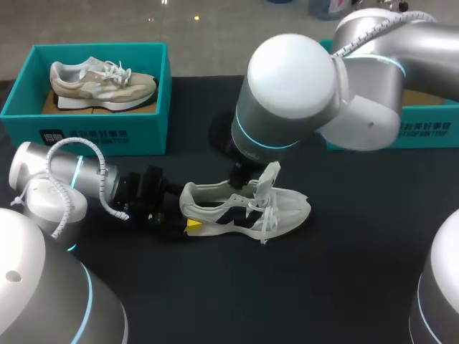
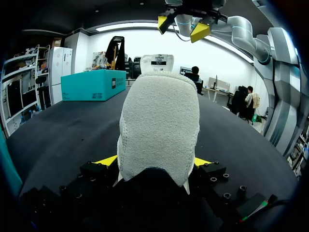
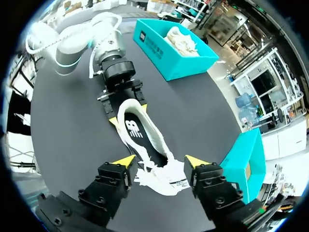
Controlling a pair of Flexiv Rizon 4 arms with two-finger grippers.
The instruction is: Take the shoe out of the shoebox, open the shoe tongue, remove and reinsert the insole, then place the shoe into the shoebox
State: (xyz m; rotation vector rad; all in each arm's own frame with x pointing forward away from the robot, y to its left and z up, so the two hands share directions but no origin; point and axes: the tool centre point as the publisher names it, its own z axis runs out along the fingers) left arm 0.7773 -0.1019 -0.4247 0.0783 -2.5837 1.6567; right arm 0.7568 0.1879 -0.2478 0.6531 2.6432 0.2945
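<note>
A white shoe point(image 1: 244, 208) stands upright on the black table, toe to the right, with its tongue point(image 1: 269, 179) lifted. My left gripper point(image 1: 188, 223) is shut on the shoe's heel point(image 2: 158, 130), one yellow fingertip on either side. My right gripper point(image 3: 161, 161) hangs over the shoe's lace area, open. The tongue point(image 3: 169, 180) and loose laces lie between its fingers, and I see no contact. In the left wrist view the right gripper point(image 2: 181, 26) sits just above the tongue point(image 2: 157, 60). The dark insole point(image 3: 140, 140) shows inside the shoe.
A teal shoebox point(image 1: 21, 107) at the back left holds a beige shoe point(image 1: 100, 84). A second teal box point(image 1: 430, 129) stands at the back right, partly behind my right arm. Bare black table lies in front of the shoe.
</note>
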